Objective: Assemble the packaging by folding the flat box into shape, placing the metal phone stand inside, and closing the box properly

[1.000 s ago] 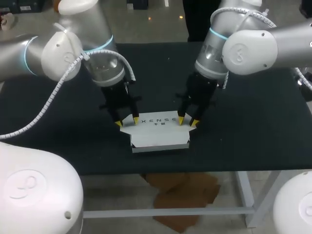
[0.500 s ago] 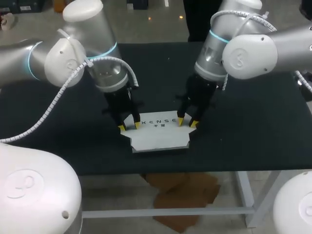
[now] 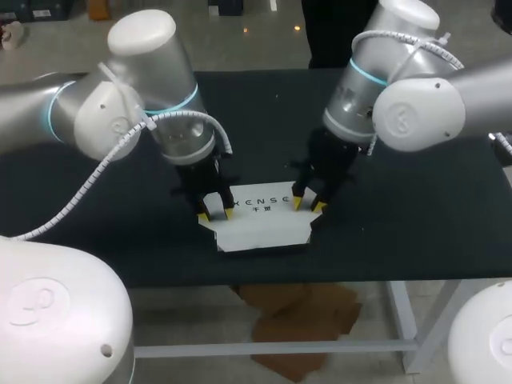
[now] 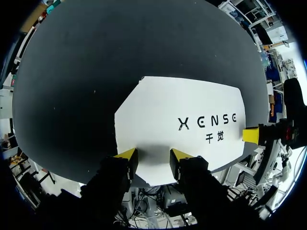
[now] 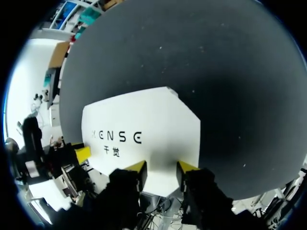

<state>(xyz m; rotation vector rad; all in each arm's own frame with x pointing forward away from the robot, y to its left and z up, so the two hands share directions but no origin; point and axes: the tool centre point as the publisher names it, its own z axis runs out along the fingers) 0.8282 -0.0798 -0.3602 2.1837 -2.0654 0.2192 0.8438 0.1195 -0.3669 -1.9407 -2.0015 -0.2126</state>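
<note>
Left jaws have slid in over the left end of the flat white cardboard box [image 3: 264,228]; right jaws barely shifted. Both pairs slightly apart, tips on the box top, clamping nothing. Box flat on the black bench [image 3: 416,216], long axis running from one pair to the other, one arm per end.

box [image 3: 262,220] inside: shut away under its white top, I cannot see in
box far corners, head view: covered by my left gripper [image 3: 215,214] and right gripper [image 3: 308,205]
contact: whether my fingertips [image 4: 127,154] press the top or hang just above it, I cannot tell
left arm [image 3: 48,112], right arm [image 3: 480,80]: cut off at the head view's sides
</note>
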